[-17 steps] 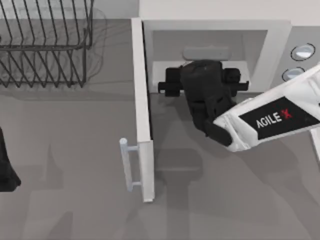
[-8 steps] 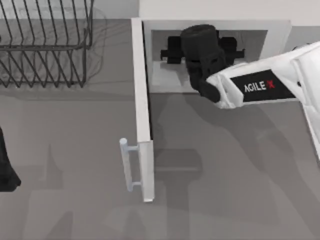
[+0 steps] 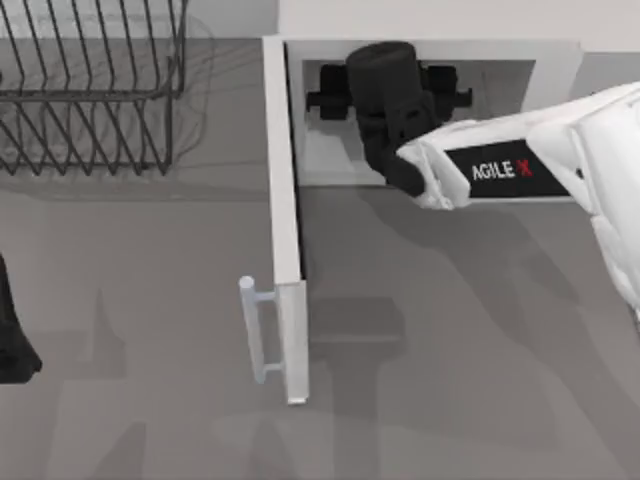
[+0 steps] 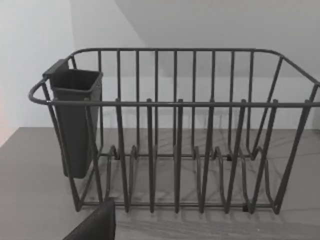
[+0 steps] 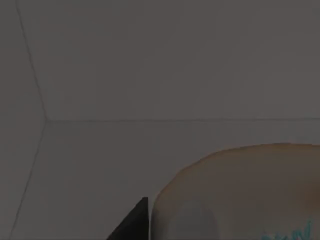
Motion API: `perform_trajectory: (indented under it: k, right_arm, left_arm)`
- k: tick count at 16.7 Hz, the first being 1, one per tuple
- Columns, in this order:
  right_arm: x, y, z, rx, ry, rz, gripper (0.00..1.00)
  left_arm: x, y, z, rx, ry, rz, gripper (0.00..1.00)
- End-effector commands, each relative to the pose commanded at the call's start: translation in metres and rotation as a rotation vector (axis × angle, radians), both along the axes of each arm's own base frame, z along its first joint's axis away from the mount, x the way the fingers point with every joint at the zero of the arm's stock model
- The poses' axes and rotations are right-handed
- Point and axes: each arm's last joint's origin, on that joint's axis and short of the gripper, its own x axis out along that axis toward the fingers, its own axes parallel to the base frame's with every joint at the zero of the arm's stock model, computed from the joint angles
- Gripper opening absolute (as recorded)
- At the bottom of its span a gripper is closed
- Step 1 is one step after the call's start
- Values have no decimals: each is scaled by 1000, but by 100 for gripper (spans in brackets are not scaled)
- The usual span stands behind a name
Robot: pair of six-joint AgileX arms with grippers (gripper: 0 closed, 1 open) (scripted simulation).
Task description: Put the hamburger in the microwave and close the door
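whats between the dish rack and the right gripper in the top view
The microwave's open door stands between them, edge-on in the top view, with the dish rack to its left and the right gripper inside the microwave.

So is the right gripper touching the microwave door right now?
Apart. The top view shows the right gripper inside the microwave, with bare floor between it and the open door.

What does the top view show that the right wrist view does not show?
Top view alone: the microwave's outside, its door standing open with its handle, the dish rack, and the right tool reaching into the microwave. Right wrist view alone: the hamburger, close before the camera. Both share the microwave's inner walls.
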Motion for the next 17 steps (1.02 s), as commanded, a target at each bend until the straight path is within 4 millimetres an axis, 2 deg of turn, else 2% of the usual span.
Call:
perform_trajectory:
  k: [4,17]
  right_arm:
    - [0,0,-2,-1,5,1,0]
    - [0,0,-2,-1,5,1,98]
  left_arm:
    - [0,0,0,0,0,0,100]
    - [0,0,0,0,0,0,100]
